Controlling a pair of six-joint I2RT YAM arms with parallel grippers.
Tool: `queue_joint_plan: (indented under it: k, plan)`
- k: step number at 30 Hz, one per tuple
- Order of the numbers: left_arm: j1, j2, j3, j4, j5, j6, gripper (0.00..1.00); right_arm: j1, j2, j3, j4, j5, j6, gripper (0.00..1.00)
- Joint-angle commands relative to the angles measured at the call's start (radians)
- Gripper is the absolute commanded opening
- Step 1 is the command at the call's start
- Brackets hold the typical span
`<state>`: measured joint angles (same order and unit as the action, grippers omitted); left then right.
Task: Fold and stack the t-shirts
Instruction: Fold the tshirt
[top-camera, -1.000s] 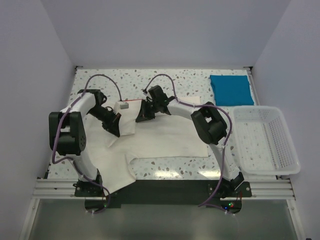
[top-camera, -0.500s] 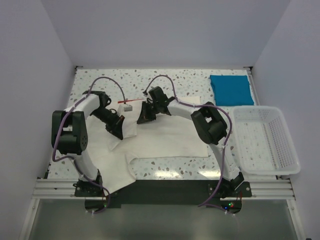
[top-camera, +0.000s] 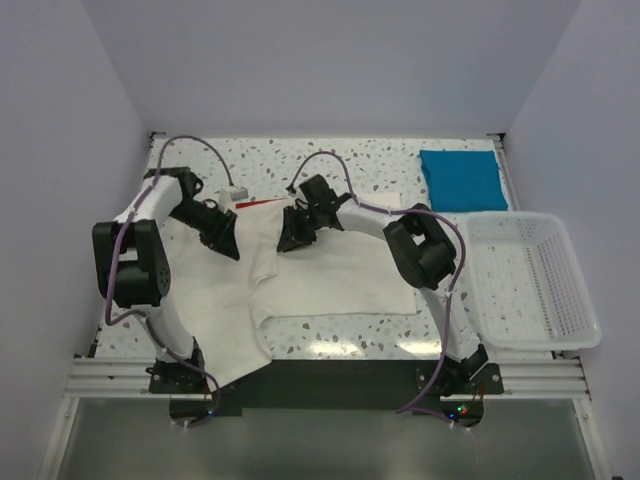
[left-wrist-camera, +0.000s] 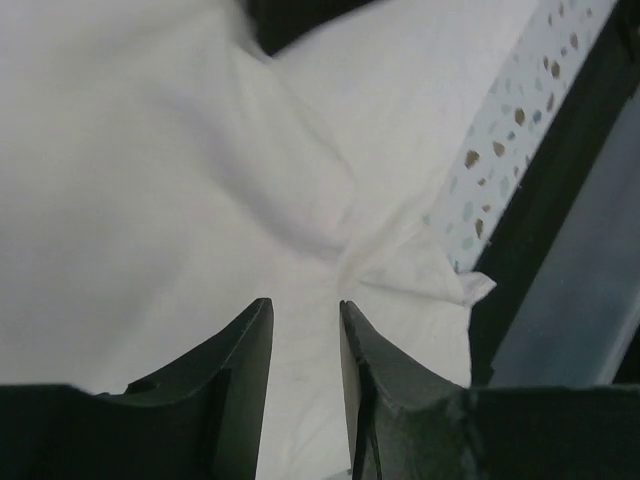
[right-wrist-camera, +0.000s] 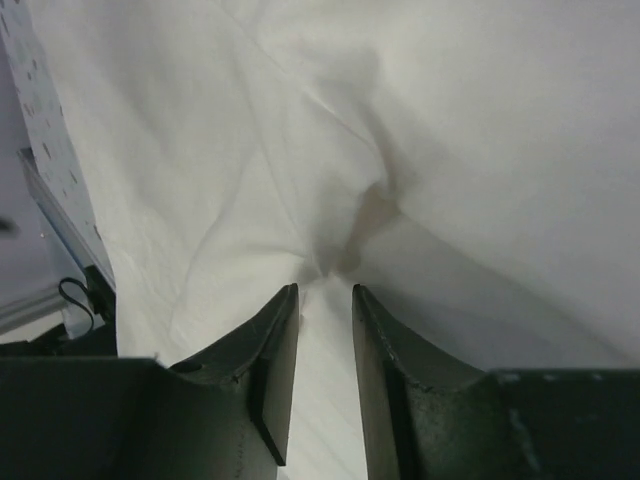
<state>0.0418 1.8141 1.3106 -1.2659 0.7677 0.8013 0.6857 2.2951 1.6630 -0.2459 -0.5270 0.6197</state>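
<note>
The cream-white t-shirt (top-camera: 330, 275) lies spread on the table's middle, its plain side up. Only a thin red strip (top-camera: 262, 202) shows at its far edge. One part hangs over the near edge. My left gripper (top-camera: 228, 243) is letting go of a pinch of this shirt near its left side; cloth puckers at the jaws in the left wrist view (left-wrist-camera: 305, 305). My right gripper (top-camera: 287, 240) is opening on the shirt's upper middle, with creases running from its tips (right-wrist-camera: 325, 290). The teal-blue t-shirt (top-camera: 462, 180) lies folded at the back right.
A white lattice basket (top-camera: 530, 280) stands at the right side, partly over the table's edge. A small white tag (top-camera: 236, 192) sticks up by the left arm's wrist. The speckled tabletop (top-camera: 390, 155) shows behind the shirt.
My left gripper has moved slightly back with the cloth, opening out the folded flap on the shirt's left. The tag moved back with it. The right gripper has barely moved.
</note>
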Motion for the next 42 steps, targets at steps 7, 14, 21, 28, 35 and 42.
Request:
queue_joint_plan:
  k: [7, 14, 21, 28, 35, 42]
  plan:
    - [0.286, 0.149, 0.416, 0.282, -0.093, -0.33, 0.4, -0.029, -0.138, 0.272, -0.452, -0.045, -0.516, 0.42]
    - [0.357, 0.27, 0.515, 0.373, -0.226, -0.462, 0.48, -0.188, -0.267, 0.172, -0.572, 0.212, -0.781, 0.44]
    - [0.365, 0.329, 0.518, 0.419, -0.297, -0.511, 0.54, -0.376, -0.258, 0.115, -0.593, 0.423, -0.865, 0.4]
    - [0.365, 0.375, 0.523, 0.396, -0.231, -0.51, 0.53, -0.439, -0.201, 0.08, -0.536, 0.539, -0.899, 0.36]
    - [0.365, 0.379, 0.472, 0.411, -0.202, -0.511, 0.52, -0.448, -0.161, 0.116, -0.512, 0.529, -0.888, 0.35]
    - [0.363, 0.413, 0.47, 0.428, -0.133, -0.536, 0.46, -0.448, -0.151, 0.118, -0.461, 0.529, -0.9, 0.34]
